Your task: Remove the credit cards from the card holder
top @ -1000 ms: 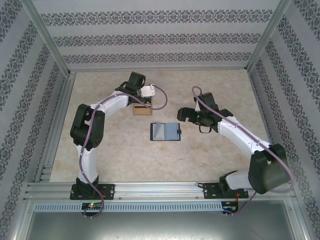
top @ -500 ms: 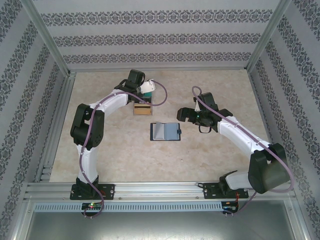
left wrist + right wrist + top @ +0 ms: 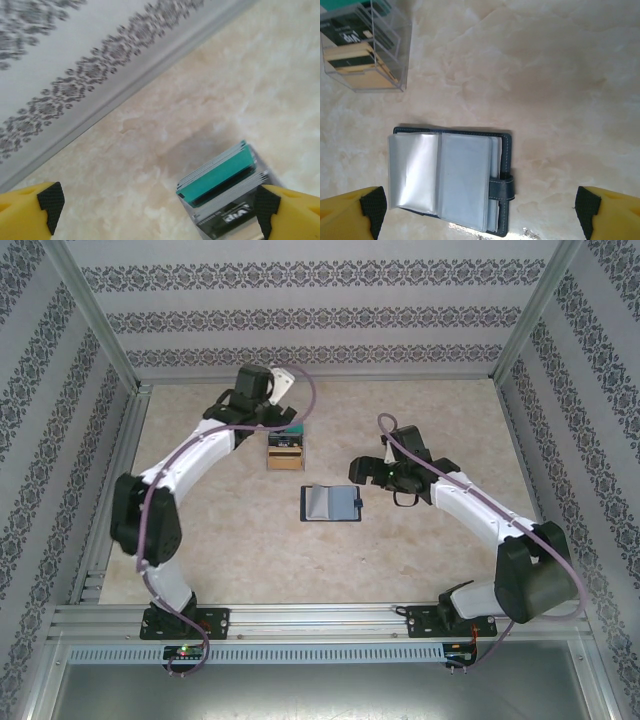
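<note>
The card holder (image 3: 330, 503) lies open near the middle of the table (image 3: 200, 540), closer to the near edge than anything else on it. Its long axis runs parallel to that edge. The pale sleeves (image 3: 445, 180) face up, and the snap tab (image 3: 501, 189) hangs off the end towards the right arm. The right-hand sleeve looks flat and grey-blue, as if a card may sit in it, but I cannot tell for sure.

Just beyond the holder's tab end hangs the right gripper (image 3: 365, 472). Its jaws are spread wide and hold nothing. In the right wrist view the black pads (image 3: 372, 205) stand out at either side, with the holder lying between and below them, its long side roughly along the line from finger to finger. This arm is clearly the nearer one. My judgement is that a short drop towards the near edge would bring it onto the sleeves.

Farther back and a little left stands a clear box (image 3: 284, 450) with credit cards (image 3: 342, 32) upright inside, a teal one (image 3: 220, 172) among them. The left gripper (image 3: 284, 422) hovers at the box's far side, towards the far edge. Its fingers are also parted and empty, and it is well apart from the holder.
</note>
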Controlling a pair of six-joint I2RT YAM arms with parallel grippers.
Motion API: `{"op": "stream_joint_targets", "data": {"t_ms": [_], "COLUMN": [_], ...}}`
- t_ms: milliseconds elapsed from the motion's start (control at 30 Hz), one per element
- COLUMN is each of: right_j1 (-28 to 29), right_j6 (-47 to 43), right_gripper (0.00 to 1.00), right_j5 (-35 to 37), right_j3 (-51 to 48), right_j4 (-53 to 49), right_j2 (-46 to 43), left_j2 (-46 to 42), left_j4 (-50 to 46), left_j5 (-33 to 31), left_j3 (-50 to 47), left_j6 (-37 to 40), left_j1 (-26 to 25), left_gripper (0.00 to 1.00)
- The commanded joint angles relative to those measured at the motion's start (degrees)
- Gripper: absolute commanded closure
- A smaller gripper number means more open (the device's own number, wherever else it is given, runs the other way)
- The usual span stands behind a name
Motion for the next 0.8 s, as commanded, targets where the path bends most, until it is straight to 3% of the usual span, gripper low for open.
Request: {"op": "stream_joint_targets", "data": {"t_ms": [0,100,167,200,367,633,767], "right_j1": [1.7,3.1,3.8,4.1,5.6,6.7,6.9], "right_j6": [-0.4,-0.6,-0.7,-0.6,-0.1,0.8,0.8], "right_gripper": [0.02,0.02,0.02,0.03,0.07,0.02,0.02], "right_j5": [1.6,2.2,2.1,1.9,1.8,2.7,3.3], "right_j3": [1.0,0.9,0.9,0.8,-0.4,-1.9,-2.4], "right_j4": [0.0,0.3,0.6,0.6,1.5,1.7,1.7], "right_j2": [1.1,1.9,2.9,3.4,4.8,5.5,6.1], "left_j2": [-6.6,-10.5,-11.4,-11.6,-16.8,-26.7,-28.9], "left_j4": [0.1,-2.1,-8.5,-10.8,-10.1,-5.7,-3.1], "left_j5": [0.7,0.2,-1.1,1.7,8.3,8.9,12.7], "left_j3": [-4.0,-6.6,-6.0,-6.1,-14.6,-30.8,-36.0], "left_j6": [-18.6,-31.4,-41.3,-43.9,-49.1,-55.9,-58.5], "left_j1": [1.3,2.1,3.0,3.8,4.2,4.3,4.1], "left_gripper": [0.01,0.01,0.01,0.01,0.01,0.01,0.02]}}
